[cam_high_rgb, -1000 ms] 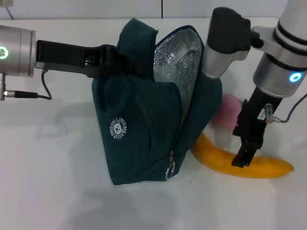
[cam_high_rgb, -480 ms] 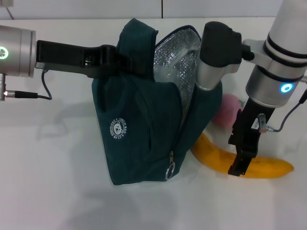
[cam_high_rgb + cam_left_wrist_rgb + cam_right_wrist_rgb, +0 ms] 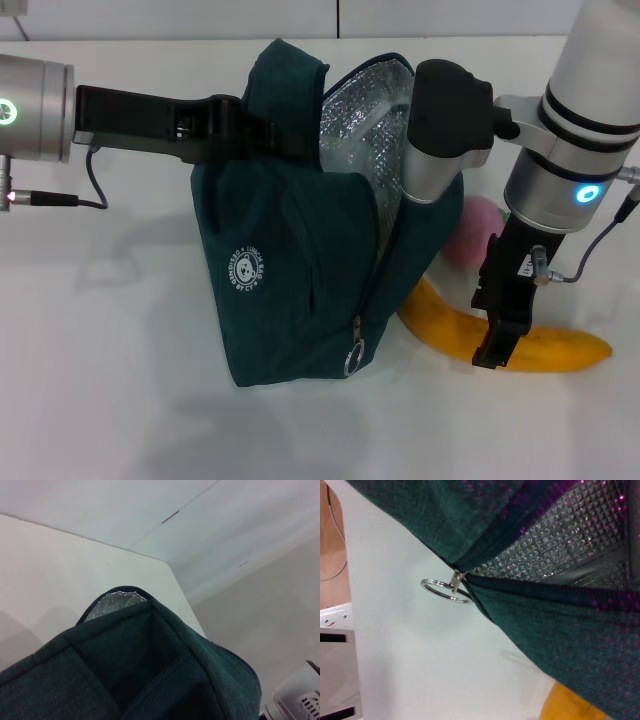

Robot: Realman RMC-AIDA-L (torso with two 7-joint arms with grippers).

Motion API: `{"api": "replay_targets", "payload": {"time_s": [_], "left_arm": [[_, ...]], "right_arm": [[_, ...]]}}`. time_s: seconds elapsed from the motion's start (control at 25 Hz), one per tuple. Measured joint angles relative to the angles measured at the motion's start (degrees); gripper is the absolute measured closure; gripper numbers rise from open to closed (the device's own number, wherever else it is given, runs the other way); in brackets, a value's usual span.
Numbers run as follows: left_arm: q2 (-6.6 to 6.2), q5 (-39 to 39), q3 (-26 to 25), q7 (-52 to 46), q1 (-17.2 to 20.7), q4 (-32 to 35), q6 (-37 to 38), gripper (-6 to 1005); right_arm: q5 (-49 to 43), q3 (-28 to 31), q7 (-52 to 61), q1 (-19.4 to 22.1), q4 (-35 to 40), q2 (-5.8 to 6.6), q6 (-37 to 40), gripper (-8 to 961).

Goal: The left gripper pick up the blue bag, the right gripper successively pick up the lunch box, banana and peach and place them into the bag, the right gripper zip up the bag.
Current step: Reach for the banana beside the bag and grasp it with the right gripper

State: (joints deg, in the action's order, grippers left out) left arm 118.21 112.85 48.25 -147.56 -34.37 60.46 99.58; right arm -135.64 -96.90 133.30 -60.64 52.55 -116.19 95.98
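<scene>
The blue bag [image 3: 290, 270] stands upright with its mouth open, and its silver foil lining [image 3: 375, 130] shows. My left gripper [image 3: 243, 125] is shut on the bag's handle at the top left and holds it up. The banana [image 3: 565, 350] lies on the table right of the bag, one end tucked under the bag's edge. My right gripper [image 3: 493, 352] points down with its tip against the banana's middle. The pink peach [image 3: 470, 232] sits behind it, beside the bag. The lunch box is hidden. In the right wrist view the bag [image 3: 555, 625] and its zip ring [image 3: 444, 590] show close up.
The white table [image 3: 120, 400] stretches left of and in front of the bag. The right arm's black elbow [image 3: 450, 105] hangs just over the bag's open right edge. A cable [image 3: 95, 185] trails under the left wrist. The table's far edge meets a wall.
The right arm has shifted left toward the bag, and its gripper has dropped lower onto the banana. The left gripper and the bag have stayed still.
</scene>
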Motion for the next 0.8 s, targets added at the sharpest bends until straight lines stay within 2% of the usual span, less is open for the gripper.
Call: {"api": "replay_targets", "payload": {"time_s": [0.8], "left_arm": [[0.18,0.1,0.0,0.2,0.1,0.0,0.0,964]], "right_arm": [[2.2,-4.7,0.0,-0.8,-2.9,0.00,-3.1,277]]}}
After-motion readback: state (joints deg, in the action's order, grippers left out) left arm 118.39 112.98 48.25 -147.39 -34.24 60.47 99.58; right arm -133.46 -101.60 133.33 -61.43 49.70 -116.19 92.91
